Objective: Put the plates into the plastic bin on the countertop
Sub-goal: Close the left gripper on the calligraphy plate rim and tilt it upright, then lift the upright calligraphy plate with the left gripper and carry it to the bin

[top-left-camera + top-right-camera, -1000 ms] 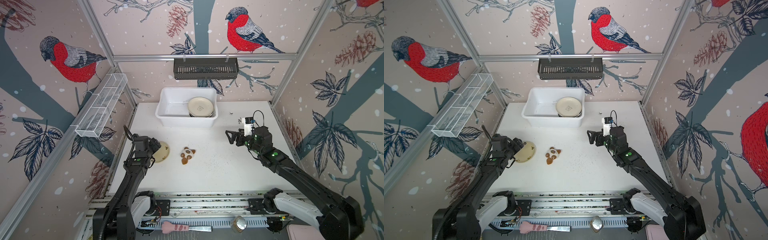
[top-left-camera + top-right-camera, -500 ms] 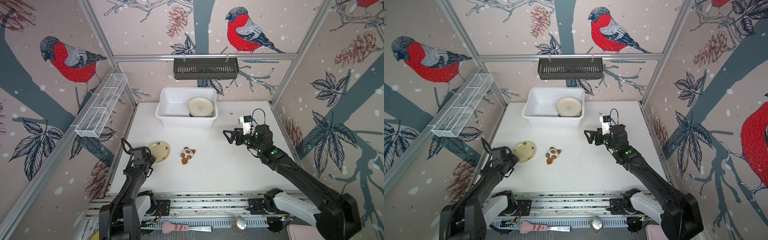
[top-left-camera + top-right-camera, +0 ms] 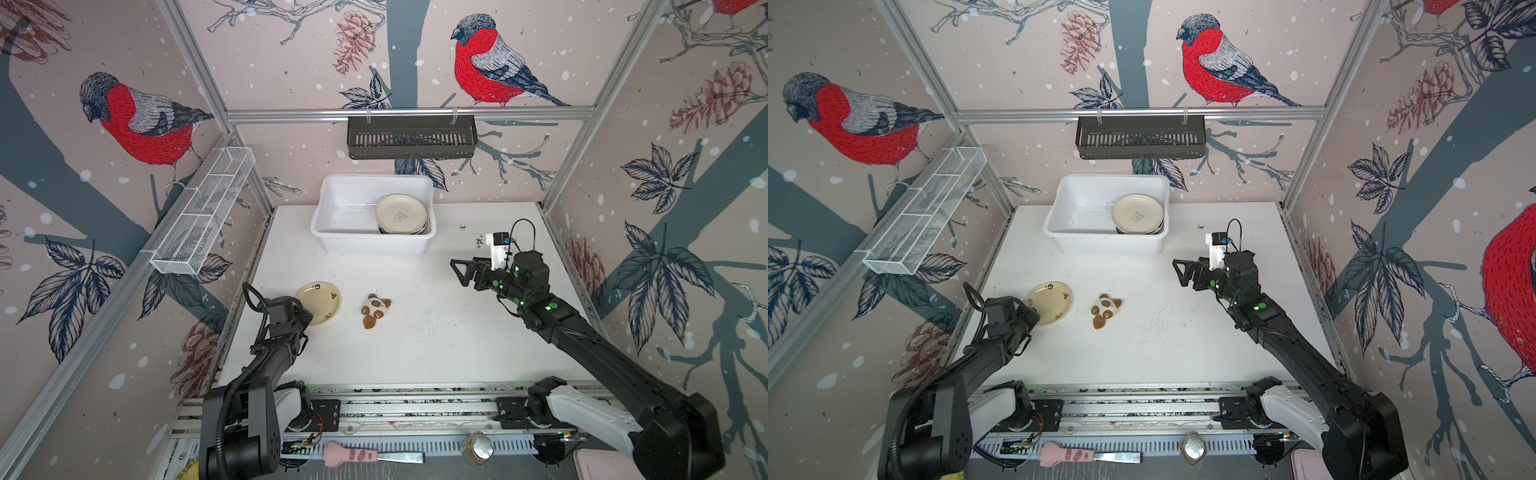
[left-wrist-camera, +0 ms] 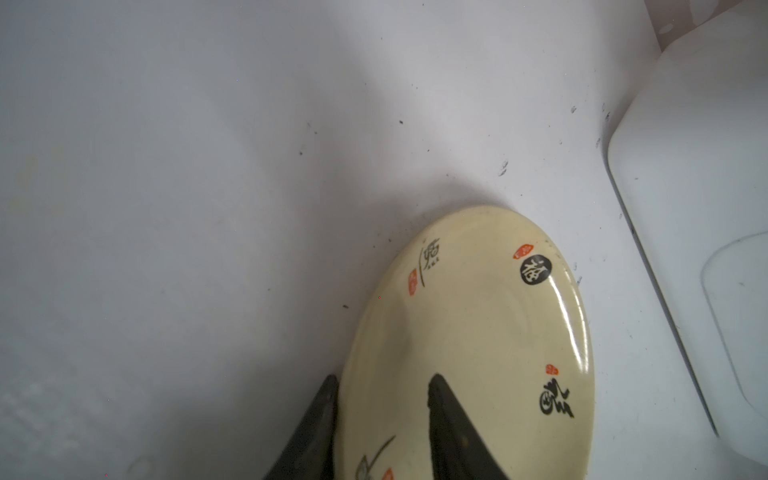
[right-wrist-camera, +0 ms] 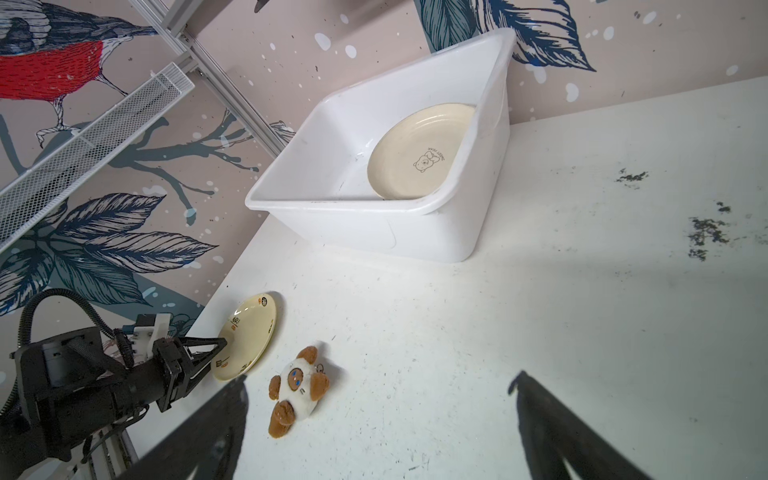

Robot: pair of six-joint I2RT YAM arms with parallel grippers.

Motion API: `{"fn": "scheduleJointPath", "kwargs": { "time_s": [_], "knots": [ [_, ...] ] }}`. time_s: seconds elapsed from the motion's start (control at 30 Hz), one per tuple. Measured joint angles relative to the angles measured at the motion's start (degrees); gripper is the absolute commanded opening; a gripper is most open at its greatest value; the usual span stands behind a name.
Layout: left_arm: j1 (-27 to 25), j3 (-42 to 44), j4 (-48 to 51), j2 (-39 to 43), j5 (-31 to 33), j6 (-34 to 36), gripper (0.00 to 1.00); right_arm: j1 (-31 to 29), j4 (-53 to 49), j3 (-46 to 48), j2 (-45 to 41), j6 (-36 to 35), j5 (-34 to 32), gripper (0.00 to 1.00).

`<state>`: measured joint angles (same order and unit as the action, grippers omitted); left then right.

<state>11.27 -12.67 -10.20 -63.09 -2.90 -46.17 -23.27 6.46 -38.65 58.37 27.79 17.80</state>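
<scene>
- Step: pick-up of the only loose plate (image 3: 322, 305), cream, at 9 o'clock on the countertop (image 3: 415, 353). The plastic bin (image 3: 374, 246) at 12 o'clock already holds a stack (image 3: 401, 214).
- Grip: left gripper (image 4: 382, 378) sits astride the plate's rim; whether it is clamped, cannot tell. The right gripper (image 3: 459, 273), at 3 o'clock, is spread wide and empty.
- Next, likely: firm pinch, lift, carry toward 12 o'clock, clear the bin's wall.
- Stack count unreadable beneath its top dish.

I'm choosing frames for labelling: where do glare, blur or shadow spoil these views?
Left wrist view: glare streaks the yellow plate near its rim, the left gripper is out of focus, shadow dims the countertop. Right wrist view: the right gripper is a dark blur; the plastic bin is sharp. Both top views: evenly lit, sharp throughout.
</scene>
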Motion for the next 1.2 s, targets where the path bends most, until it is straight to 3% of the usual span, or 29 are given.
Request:
{"fn": "scheduleJointPath", "kwargs": {
  "time_s": [0.1,0.37,0.7,1.2],
  "knots": [
    [0.0,0.8,-1.2,-0.1,-0.1,-0.5,0.11,0.8,0.6,0.4,0.5,1.0,1.9,0.99],
    [0.1,0.7,-5.4,-2.3,-1.8,-1.4,0.00,1.2,1.0,0.5,1.8,3.5,5.1,0.99],
    [0.1,-2.2,-4.2,-4.0,-3.6,0.3,0.00,1.2,1.0,0.7,1.8,4.0,5.7,0.99],
    [0.1,-6.9,0.9,2.0,-14.1,2.3,0.00,1.2,-0.5,0.5,1.7,5.0,5.3,0.99]
  ]
}}
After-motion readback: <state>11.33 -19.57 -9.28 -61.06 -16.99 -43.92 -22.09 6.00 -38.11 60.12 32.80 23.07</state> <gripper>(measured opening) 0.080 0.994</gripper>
